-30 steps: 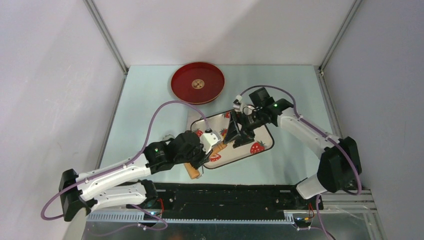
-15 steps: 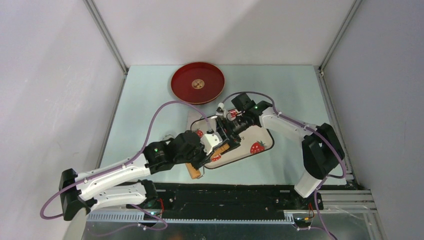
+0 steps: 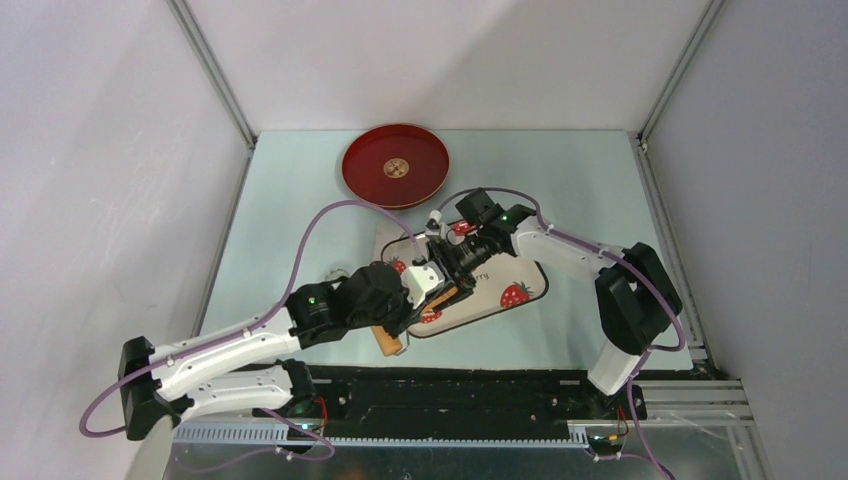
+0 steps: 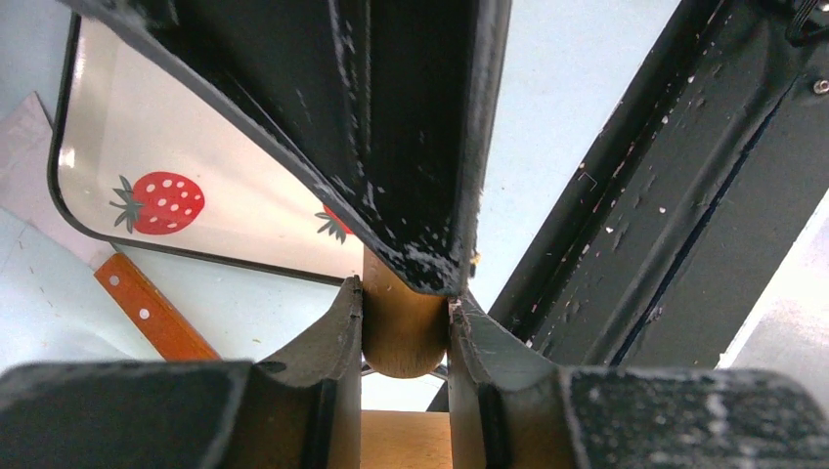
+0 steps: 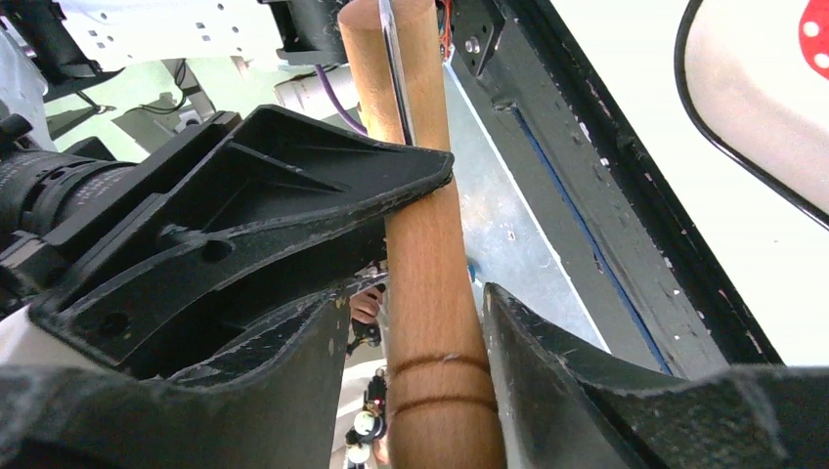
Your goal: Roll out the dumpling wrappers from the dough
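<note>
The wooden roller (image 3: 389, 342) is held slanted above the near left corner of the strawberry tray (image 3: 520, 262). My left gripper (image 3: 425, 290) is shut on it; in the left wrist view both fingers press the roller's rounded end (image 4: 404, 337). My right gripper (image 3: 455, 275) is right against the left one, its fingers on either side of the roller's shaft (image 5: 430, 322) with a gap on one side, so it is open (image 5: 415, 293). No yellow dough or wrappers show in any view; both grippers cover that part of the tray.
A red round plate (image 3: 395, 165) sits at the back. A knife with a grey blade (image 3: 388, 240) lies at the tray's left end. Its orange handle (image 4: 147, 313) lies beside the tray. The black base rail (image 3: 470, 390) runs along the near edge.
My right arm has swung left and down across the tray until its gripper straddles the roller next to my left gripper. The left arm has barely moved.
</note>
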